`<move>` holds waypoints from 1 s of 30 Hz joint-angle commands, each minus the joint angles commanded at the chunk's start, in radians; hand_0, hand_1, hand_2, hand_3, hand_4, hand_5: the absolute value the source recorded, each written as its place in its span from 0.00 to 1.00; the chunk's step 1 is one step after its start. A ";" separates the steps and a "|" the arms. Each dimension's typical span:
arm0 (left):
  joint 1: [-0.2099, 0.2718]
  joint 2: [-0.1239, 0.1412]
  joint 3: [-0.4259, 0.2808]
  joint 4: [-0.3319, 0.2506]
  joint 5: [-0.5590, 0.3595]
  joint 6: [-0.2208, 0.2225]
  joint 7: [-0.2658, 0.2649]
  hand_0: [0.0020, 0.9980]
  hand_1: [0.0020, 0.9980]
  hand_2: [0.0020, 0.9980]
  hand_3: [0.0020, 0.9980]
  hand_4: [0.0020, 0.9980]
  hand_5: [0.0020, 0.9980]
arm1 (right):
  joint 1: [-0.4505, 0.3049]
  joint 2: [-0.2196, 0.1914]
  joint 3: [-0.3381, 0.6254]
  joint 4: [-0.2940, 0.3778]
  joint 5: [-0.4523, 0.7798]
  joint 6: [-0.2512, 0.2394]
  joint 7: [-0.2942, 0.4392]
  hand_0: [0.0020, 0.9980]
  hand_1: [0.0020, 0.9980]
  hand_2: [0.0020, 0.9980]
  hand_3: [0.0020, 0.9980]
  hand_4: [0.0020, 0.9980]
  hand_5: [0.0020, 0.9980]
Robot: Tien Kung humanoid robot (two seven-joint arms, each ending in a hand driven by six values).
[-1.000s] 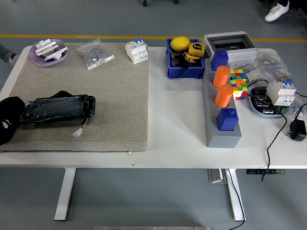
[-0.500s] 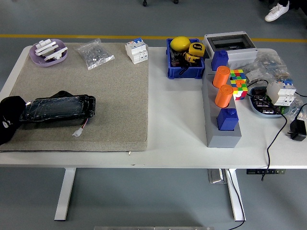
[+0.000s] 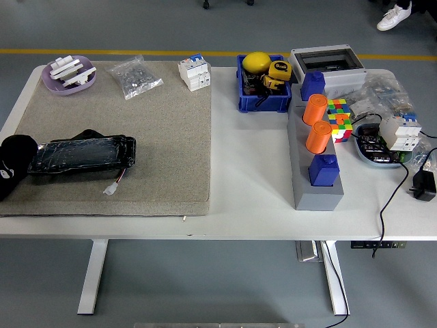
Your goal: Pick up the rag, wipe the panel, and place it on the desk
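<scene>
We see the left hand point(image 3: 13, 167), fingers unreadable, touching the left end of the glossy black rectangular panel point(image 3: 82, 155), which lies lengthwise left-to-right.

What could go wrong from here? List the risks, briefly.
The panel lies loose on the mat; a wipe by the left hand could slide it. Its white-plugged wire might snag. The rag is hard to tell from the dark panel, so a grasp may miss.

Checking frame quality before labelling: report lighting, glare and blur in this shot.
Head view: even overhead lighting, soft shadows only; sharp focus across the white table; mild glare on the plastic-wrapped black panel; left hand cropped at the picture's edge, dark and hard to read.
</scene>
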State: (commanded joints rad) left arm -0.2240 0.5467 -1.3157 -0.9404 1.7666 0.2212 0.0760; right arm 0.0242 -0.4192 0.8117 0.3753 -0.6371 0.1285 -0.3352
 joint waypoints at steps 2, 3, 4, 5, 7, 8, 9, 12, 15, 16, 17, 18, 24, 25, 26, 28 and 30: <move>0.003 0.001 -0.006 -0.003 -0.022 0.001 -0.009 0.38 0.71 0.72 0.64 0.90 0.22 | 0.000 0.000 -0.001 -0.001 0.000 0.000 -0.001 0.74 0.63 0.73 0.75 1.00 0.59; 0.004 0.001 -0.007 -0.002 -0.029 0.002 -0.010 0.38 0.71 0.72 0.64 0.90 0.22 | -0.001 0.000 0.000 0.000 0.000 0.000 0.000 0.74 0.63 0.73 0.75 1.00 0.59; 0.005 0.001 -0.009 -0.002 -0.038 0.001 -0.011 0.38 0.71 0.72 0.64 0.90 0.22 | -0.002 0.000 0.000 0.000 0.000 0.000 0.000 0.74 0.63 0.73 0.75 1.00 0.59; 0.006 0.001 -0.009 -0.001 -0.046 -0.001 -0.011 0.37 0.70 0.71 0.64 0.89 0.23 | -0.002 0.000 0.000 0.000 0.000 0.000 0.000 0.74 0.63 0.73 0.75 1.00 0.59; 0.007 0.000 -0.008 0.001 -0.054 -0.001 -0.013 0.37 0.70 0.71 0.64 0.89 0.23 | -0.003 0.001 0.001 0.000 0.000 0.000 -0.001 0.74 0.63 0.73 0.75 1.00 0.59; 0.007 0.000 -0.008 0.001 -0.054 -0.001 -0.013 0.37 0.70 0.71 0.64 0.89 0.23 | -0.003 0.001 0.002 0.000 0.000 0.000 -0.001 0.74 0.63 0.73 0.75 1.00 0.59; 0.007 0.001 -0.008 0.002 -0.054 -0.001 -0.012 0.37 0.70 0.71 0.64 0.89 0.23 | -0.004 0.001 0.002 0.001 0.000 0.001 -0.001 0.74 0.63 0.73 0.75 1.00 0.59; 0.010 0.003 -0.019 -0.001 -0.045 0.000 -0.009 0.37 0.69 0.70 0.64 0.88 0.22 | -0.005 0.003 0.004 0.001 0.000 0.001 -0.001 0.74 0.63 0.73 0.75 1.00 0.58; 0.012 0.006 -0.031 -0.005 -0.045 0.000 -0.008 0.37 0.69 0.70 0.64 0.88 0.22 | -0.006 0.004 0.005 0.001 0.001 0.002 -0.001 0.74 0.63 0.73 0.75 1.00 0.58; 0.012 0.007 -0.034 -0.006 -0.045 0.000 -0.008 0.37 0.69 0.70 0.64 0.88 0.22 | -0.006 0.004 0.005 0.000 0.001 0.002 -0.001 0.74 0.63 0.73 0.75 1.00 0.58; 0.015 0.008 -0.042 -0.009 -0.043 -0.001 -0.007 0.37 0.68 0.69 0.63 0.87 0.22 | -0.006 0.004 0.004 0.000 0.001 0.002 -0.001 0.74 0.63 0.73 0.75 1.00 0.58; 0.017 0.009 -0.047 -0.011 -0.043 -0.002 -0.006 0.37 0.68 0.69 0.63 0.87 0.22 | -0.006 0.004 0.004 0.000 0.001 0.002 -0.001 0.74 0.63 0.73 0.75 1.00 0.58; 0.033 0.014 -0.080 -0.036 -0.054 -0.003 -0.008 0.37 0.67 0.68 0.63 0.87 0.22 | -0.005 0.006 0.005 0.001 0.000 0.002 -0.001 0.74 0.63 0.73 0.75 1.00 0.58; 0.036 0.014 -0.084 -0.039 -0.057 -0.001 -0.010 0.37 0.67 0.68 0.63 0.87 0.22 | -0.005 0.006 0.005 0.001 0.000 0.002 -0.001 0.74 0.63 0.73 0.75 1.00 0.58; 0.038 0.014 -0.090 -0.042 -0.065 0.002 -0.014 0.37 0.67 0.68 0.63 0.87 0.22 | -0.005 0.007 0.005 0.001 0.000 0.002 -0.001 0.74 0.63 0.73 0.75 1.00 0.58; 0.041 0.011 -0.099 -0.039 -0.105 0.011 -0.035 0.37 0.67 0.68 0.63 0.87 0.22 | -0.005 0.007 0.006 0.001 0.000 0.002 -0.001 0.74 0.63 0.73 0.75 1.00 0.58; 0.041 0.006 -0.105 -0.032 -0.142 0.018 -0.058 0.36 0.67 0.64 0.61 0.86 0.22 | -0.005 0.007 0.005 0.000 0.000 0.002 -0.001 0.74 0.63 0.73 0.75 1.00 0.58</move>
State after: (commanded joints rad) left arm -0.1827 0.5525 -1.4204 -0.9720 1.6249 0.2396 0.0184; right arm 0.0187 -0.4119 0.8168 0.3758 -0.6366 0.1302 -0.3362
